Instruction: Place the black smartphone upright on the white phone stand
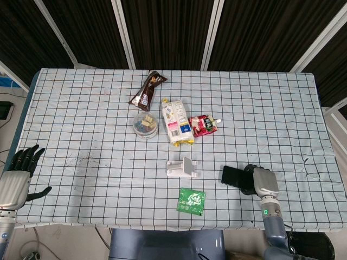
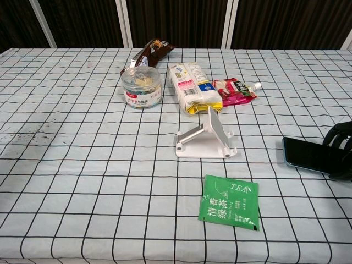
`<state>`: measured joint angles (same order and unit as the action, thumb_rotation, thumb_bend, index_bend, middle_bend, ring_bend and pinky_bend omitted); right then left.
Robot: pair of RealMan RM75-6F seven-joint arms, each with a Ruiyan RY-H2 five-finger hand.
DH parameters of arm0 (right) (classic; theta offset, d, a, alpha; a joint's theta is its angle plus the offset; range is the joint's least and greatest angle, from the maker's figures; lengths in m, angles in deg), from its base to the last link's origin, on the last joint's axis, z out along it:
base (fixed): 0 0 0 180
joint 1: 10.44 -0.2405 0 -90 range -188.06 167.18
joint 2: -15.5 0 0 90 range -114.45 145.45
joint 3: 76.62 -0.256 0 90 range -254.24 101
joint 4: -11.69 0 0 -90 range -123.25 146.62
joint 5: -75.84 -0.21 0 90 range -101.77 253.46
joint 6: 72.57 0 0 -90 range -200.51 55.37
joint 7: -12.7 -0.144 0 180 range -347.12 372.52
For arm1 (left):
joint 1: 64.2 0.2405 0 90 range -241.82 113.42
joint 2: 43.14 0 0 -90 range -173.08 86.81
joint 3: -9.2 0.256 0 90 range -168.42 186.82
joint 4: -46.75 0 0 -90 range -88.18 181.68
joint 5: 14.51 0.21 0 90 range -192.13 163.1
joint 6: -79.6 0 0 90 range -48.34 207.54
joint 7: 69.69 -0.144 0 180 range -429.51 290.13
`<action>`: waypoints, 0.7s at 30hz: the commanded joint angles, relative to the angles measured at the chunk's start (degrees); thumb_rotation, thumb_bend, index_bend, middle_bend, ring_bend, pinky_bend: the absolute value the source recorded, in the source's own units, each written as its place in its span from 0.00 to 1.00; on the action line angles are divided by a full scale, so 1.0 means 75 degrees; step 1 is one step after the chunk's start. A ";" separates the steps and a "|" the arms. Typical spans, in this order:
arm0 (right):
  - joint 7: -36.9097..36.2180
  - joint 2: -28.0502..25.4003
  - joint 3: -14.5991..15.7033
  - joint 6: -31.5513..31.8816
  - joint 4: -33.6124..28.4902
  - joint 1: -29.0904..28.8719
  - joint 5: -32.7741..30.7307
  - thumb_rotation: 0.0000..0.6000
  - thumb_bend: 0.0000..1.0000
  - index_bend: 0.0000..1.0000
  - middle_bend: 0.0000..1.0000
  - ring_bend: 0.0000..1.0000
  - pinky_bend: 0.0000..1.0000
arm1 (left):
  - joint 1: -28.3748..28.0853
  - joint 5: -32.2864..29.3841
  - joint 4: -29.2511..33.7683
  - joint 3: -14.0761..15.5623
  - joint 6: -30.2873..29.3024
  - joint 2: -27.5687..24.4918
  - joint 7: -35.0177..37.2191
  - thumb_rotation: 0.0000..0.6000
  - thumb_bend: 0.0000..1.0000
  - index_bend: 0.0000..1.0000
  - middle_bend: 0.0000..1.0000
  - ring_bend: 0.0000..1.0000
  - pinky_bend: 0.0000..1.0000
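Note:
The black smartphone lies roughly flat, low over the checked cloth at the front right. My right hand grips its right end, fingers wrapped around it. The white phone stand stands left of the phone, with nothing on it and its angled plate raised. My left hand hangs off the table's front left corner, fingers spread and holding nothing; the chest view does not show it.
A green tea sachet lies in front of the stand. Behind the stand are a clear round tub, a yellow-white packet, a red pouch and a brown wrapper.

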<state>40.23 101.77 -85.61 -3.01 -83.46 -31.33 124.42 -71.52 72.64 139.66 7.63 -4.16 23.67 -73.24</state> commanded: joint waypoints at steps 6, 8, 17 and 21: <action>-0.0656 -0.0499 -0.0280 0.0146 -0.0679 0.0143 0.0232 1.00 0.39 0.63 0.67 0.54 0.51 | 0.0007 0.0029 0.0003 -0.0004 -0.0032 -0.0003 0.0063 1.00 0.00 0.00 0.00 0.00 0.00; -0.0958 -0.0638 -0.0398 0.0179 -0.0847 0.0199 0.0329 1.00 0.39 0.63 0.67 0.54 0.51 | 0.0006 0.0036 -0.0001 -0.0001 -0.0031 0.0000 0.0075 1.00 0.00 0.00 0.00 0.00 0.00; -0.3112 -0.1165 -0.0670 -0.0173 -0.1254 0.0427 0.1438 1.00 0.39 0.63 0.66 0.53 0.51 | 0.0015 0.0055 -0.0006 -0.0007 -0.0062 0.0009 0.0140 1.00 0.00 0.00 0.00 0.00 0.00; -0.4469 -0.1128 -0.0806 -0.0370 -0.1357 0.0504 0.1936 1.00 0.38 0.63 0.66 0.51 0.51 | 0.0017 0.0063 -0.0003 -0.0009 -0.0072 0.0008 0.0181 1.00 0.00 0.00 0.00 0.00 0.00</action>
<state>14.05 93.75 -90.58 -4.18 -92.68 -28.31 135.12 -71.40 73.09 139.64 7.56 -4.69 23.73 -71.91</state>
